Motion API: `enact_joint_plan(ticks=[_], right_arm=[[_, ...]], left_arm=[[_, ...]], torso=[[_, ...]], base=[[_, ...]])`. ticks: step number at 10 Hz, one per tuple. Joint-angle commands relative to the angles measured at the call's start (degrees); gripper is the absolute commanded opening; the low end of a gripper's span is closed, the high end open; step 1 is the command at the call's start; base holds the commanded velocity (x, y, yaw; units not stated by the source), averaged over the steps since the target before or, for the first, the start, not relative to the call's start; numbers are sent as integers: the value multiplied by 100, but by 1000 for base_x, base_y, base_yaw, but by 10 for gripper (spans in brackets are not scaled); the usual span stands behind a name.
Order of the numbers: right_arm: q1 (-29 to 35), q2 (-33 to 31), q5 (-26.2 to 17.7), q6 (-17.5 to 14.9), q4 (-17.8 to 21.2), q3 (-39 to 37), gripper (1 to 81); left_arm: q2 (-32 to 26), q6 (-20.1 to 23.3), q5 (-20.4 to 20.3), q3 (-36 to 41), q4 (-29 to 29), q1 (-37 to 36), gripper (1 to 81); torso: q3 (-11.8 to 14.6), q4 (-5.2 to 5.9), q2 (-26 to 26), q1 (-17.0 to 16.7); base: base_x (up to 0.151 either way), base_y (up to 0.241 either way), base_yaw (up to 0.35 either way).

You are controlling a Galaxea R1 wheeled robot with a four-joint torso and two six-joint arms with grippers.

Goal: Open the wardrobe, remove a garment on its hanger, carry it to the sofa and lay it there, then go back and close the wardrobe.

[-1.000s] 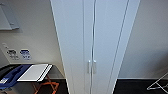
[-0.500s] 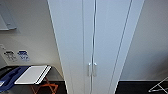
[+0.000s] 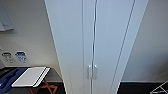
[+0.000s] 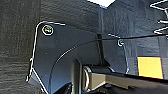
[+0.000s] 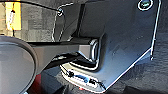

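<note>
Wardrobe [image 3: 100,37]: tall, narrow, white cabinet, standing directly ahead in the head view and running from the 12 o'clock edge down to the 6 o'clock edge. Two panelled doors, both shut, meeting along a thin vertical seam at centre. Pair of slim vertical silver handles [image 3: 92,72], one on each side of the seam, low toward 6 o'clock.

Wall [image 3: 30,30]: pale, plain, behind the cabinet on both sides. Two small notices, one black-and-white, one blue-and-white, fixed to it toward 9 o'clock.

Flat white board [image 3: 30,76]: rectangular, tilted, at about 8 o'clock, resting over an orange-red frame [image 3: 46,88]. Blue fabric [image 3: 8,78] lies just beside it, nearer the 9 o'clock edge.

White wire rack [image 3: 160,89]: a corner of thin rods at about 4 o'clock, near the dark floor.

Floor [image 4: 17,50]: dark grey carpet, seen in the left wrist view. An orange-yellow square [image 4: 149,67] lies on it, and thin white rods [image 4: 160,15] stand near.

Right wrist view: grey carpet [image 5: 35,30], with a yellow patch [image 5: 12,15] on it.

Left gripper: whether slack or clenched, cannot tell.

Right gripper: likewise cannot tell.
</note>
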Motion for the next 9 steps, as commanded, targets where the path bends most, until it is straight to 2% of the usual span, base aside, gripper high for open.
enact_joint_plan(ticks=[1, 5, 9], right_arm=[[212, -179, -313, -12, -13, 73, 811], [439, -372, -31, 23, 66, 299, 811], [1406, -1269, -76, 41, 92, 1690, 811]], left_arm=[[-142, -3, 292, 81, -33, -206, 811], [-316, -11, 301, 280, -33, -285, 811], [-1320, -11, 292, 1531, -25, -943, 811]], torso=[[0, 0, 0, 0], [0, 0, 2, -2], [0, 0, 2, -2]], base=[[0, 0, 0], [0, 0, 0], [0, 0, 0]])
